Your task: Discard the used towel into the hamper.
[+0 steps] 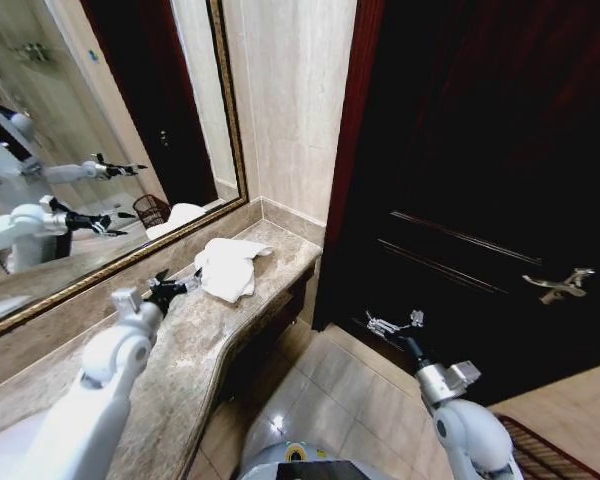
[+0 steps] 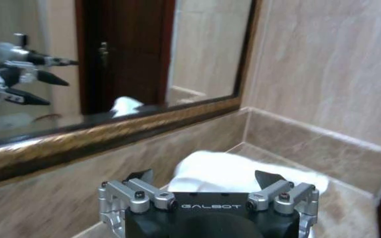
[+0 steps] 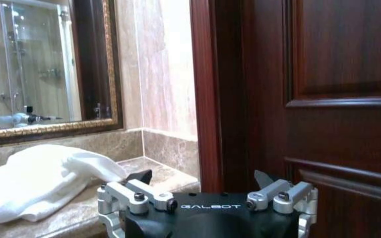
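A white towel (image 1: 228,268) is seen lying crumpled on the marble surface (image 1: 180,370), near its far right end, close to the corner where the mirror (image 1: 90,150) meets the tiled wall. The left hand (image 1: 172,288) is held just above the surface, immediately left of the towel, with its dark fingers spread apart and pointed at the cloth; nothing is gripped. In the left wrist view the left hand (image 2: 204,179) is shown with both fingertips wide apart and the towel (image 2: 233,173) lying just beyond them, and whether the cloth is touched cannot be told.

The right hand (image 1: 390,325) is held out over the tiled floor, well apart from the surface, in front of the dark wooden door (image 1: 480,180). Its fingers are likewise spread and nothing is held. In the right wrist view the right hand (image 3: 204,179) is seen open, with the towel (image 3: 41,178) off to one side on the surface and the door (image 3: 336,99) close ahead.

The hamper (image 1: 152,210) is seen as a reflection in the mirror, as a small dark openwork basket beside the reflected towel.
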{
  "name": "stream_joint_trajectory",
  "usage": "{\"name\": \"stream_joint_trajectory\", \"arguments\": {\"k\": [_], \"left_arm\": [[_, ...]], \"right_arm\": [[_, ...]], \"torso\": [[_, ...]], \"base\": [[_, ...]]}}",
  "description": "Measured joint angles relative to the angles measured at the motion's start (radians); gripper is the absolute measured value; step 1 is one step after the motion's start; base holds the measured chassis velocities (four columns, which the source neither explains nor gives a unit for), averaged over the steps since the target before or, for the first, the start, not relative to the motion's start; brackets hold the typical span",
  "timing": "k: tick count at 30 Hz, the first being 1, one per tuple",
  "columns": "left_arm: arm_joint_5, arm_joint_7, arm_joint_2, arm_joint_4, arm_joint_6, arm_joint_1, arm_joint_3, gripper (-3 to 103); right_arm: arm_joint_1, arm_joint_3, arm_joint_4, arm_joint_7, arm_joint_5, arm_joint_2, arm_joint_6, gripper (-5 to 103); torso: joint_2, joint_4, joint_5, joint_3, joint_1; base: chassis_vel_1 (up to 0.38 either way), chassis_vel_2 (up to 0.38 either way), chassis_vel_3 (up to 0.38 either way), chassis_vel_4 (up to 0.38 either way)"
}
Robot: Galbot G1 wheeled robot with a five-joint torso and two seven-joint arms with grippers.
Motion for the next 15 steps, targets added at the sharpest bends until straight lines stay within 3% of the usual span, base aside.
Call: {"name": "stream_joint_trajectory", "arguments": {"k": [3, 6, 9, 10, 13, 14, 15], "left_arm": [[-0.053, 0.015, 0.033, 0.031, 0.006, -0.045, 0.014, 100], [-0.123, -0.026, 0.061, 0.067, 0.009, -0.099, 0.051, 100], [-0.251, -0.154, 0.082, 0.115, 0.028, -0.197, 0.141, 100], [-0.251, -0.154, 0.082, 0.115, 0.028, -0.197, 0.141, 100], [-0.397, -0.336, 0.052, 0.137, 0.079, -0.303, 0.223, 100], [-0.397, -0.336, 0.052, 0.137, 0.079, -0.303, 0.223, 100], [-0.427, -0.381, 0.032, 0.140, 0.087, -0.334, 0.243, 100]], "right_arm": [[-0.003, 0.000, -0.001, 0.000, 0.000, -0.003, 0.000, 100], [-0.008, -0.001, -0.004, 0.002, -0.002, -0.001, 0.000, 100], [-0.023, -0.015, -0.014, 0.010, -0.031, 0.020, -0.003, 100], [-0.023, -0.015, -0.014, 0.010, -0.031, 0.020, -0.003, 100], [-0.047, -0.039, -0.017, 0.033, -0.076, 0.038, -0.023, 100], [-0.047, -0.039, -0.017, 0.033, -0.076, 0.038, -0.023, 100], [-0.051, -0.050, -0.010, 0.040, -0.088, 0.037, -0.043, 100]], "torso": [[0.000, 0.0002, 0.0000, 0.000, 0.000], [0.000, 0.0006, 0.0000, 0.000, 0.000], [0.000, 0.0002, 0.0001, 0.000, 0.000], [0.000, 0.0002, 0.0001, 0.000, 0.000], [0.000, 0.0000, 0.0001, 0.000, 0.000], [0.000, 0.0000, 0.0001, 0.000, 0.000], [0.000, -0.0001, 0.0002, 0.000, 0.000]], "base": [[0.000, 0.000, 0.000, 0.000], [0.000, 0.000, 0.000, 0.000], [0.000, 0.000, 0.000, 0.000], [0.000, 0.000, 0.000, 0.000], [0.000, 0.000, 0.000, 0.000], [0.000, 0.000, 0.000, 0.000], [0.000, 0.000, 0.000, 0.000]]}}
